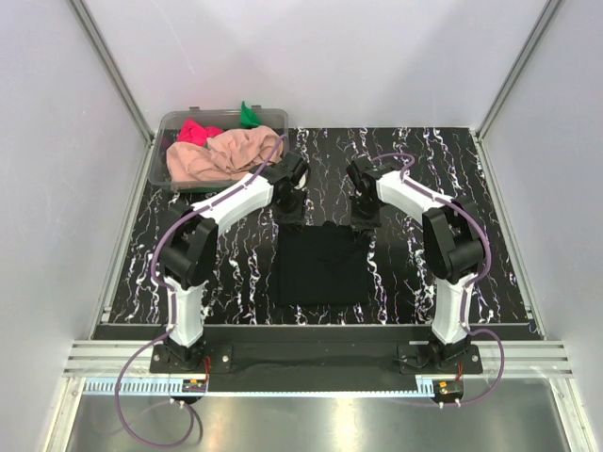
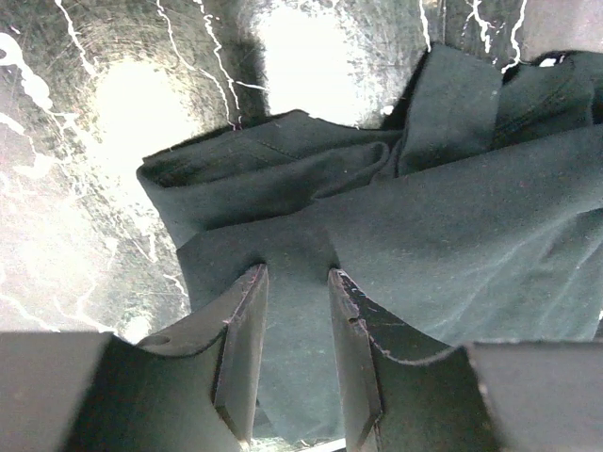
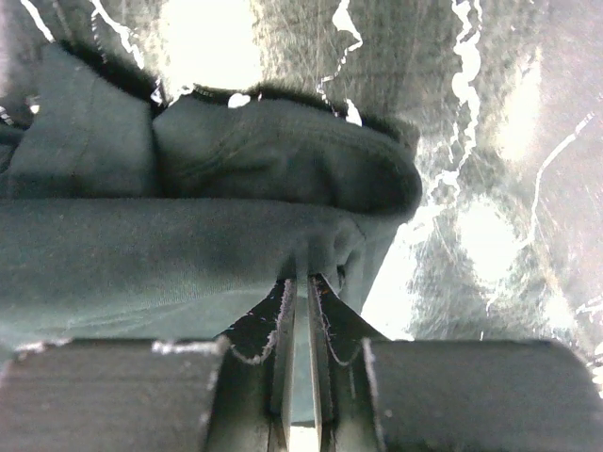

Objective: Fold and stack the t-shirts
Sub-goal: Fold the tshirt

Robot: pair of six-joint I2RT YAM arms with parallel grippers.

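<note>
quick count: 4 soft cloth t-shirts – 1 large black tee (image 1: pixel 320 266), 1 peach-pink tee (image 1: pixel 219 158), 1 bright pink-red tee (image 1: pixel 197 131), 1 green tee (image 1: pixel 249 115); 1 clear plastic tub (image 1: pixel 168 122); 2 white-and-black robot arms, left arm (image 1: pixel 231 202) + right arm (image 1: pixel 415 198)

Black t-shirt (image 1: pixel 320 268) folded square at centre; peach (image 1: pixel 221 155), pink-red (image 1: pixel 196 130), green t-shirts (image 1: pixel 249 115) heaped far-left.

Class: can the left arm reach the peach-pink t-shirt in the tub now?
Probably yes: the left tool is empty above the black cloth t-shirt. The open clear plastic tub holding the peach-pink cloth t-shirt is near, nothing between.
</note>
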